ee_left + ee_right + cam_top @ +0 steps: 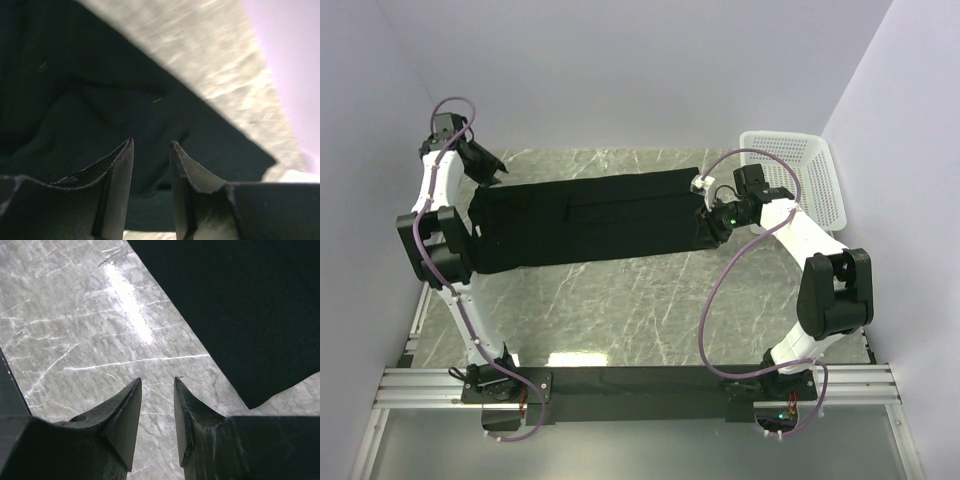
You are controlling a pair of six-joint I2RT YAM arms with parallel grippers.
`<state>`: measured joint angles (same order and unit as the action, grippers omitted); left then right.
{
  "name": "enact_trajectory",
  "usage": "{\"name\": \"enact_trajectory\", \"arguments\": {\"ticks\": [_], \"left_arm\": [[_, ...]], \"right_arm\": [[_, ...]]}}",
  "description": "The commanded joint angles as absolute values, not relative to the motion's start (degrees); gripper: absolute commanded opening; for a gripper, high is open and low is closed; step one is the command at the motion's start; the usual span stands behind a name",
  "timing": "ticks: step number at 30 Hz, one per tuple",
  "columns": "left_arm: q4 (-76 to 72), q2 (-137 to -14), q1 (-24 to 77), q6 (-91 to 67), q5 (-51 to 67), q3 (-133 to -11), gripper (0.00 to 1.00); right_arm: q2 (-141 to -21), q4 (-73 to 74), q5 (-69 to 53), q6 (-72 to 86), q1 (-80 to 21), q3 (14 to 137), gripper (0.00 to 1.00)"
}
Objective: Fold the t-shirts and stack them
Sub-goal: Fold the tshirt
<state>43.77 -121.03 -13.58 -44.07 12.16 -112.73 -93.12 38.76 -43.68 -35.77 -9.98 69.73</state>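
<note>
Grey marble table [620,310] carried the black shirt [590,222] as a long band across the frame's centre. The left pincer [151,146] stood spread over its cloth, the right pincer [157,382] spread over bare marble, both holding nothing.

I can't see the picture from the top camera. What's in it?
A plain black cloth t-shirt, folded into a long strip, lies flat across a grey marble table. The white left arm and white right arm each reach to one end of it, jaws close to the cloth. A white perforated plastic basket sits at the table's far right corner.
</note>
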Motion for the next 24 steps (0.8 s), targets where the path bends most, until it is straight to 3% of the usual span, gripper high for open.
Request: {"name": "enact_trajectory", "arguments": {"ticks": [1,11,15,18,24], "left_arm": [[48.3,-120.1,-12.7,-40.3,7.5,-107.3,0.4],[47.9,-122.5,-9.1,-35.6,0.2,-105.8,0.41],[46.9,-123.8,-7.1,-31.0,-6.0,-106.1,0.47],[45.4,-124.6,-4.9,-24.1,-8.9,-106.3,0.53],[38.3,-123.3,-0.4,-10.6,-14.8,-103.6,0.55]], "right_arm": [[-92.3,39.2,-45.1,-35.4,-10.0,70.3,0.39],[-92.2,39.4,-45.0,-35.3,-10.0,70.0,0.39],[-92.1,39.5,-44.7,-35.3,-10.0,70.0,0.39],[-92.2,39.6,-44.6,-35.5,-10.0,70.0,0.39],[-92.9,40.1,-44.7,-35.7,-9.9,70.8,0.39]]}}
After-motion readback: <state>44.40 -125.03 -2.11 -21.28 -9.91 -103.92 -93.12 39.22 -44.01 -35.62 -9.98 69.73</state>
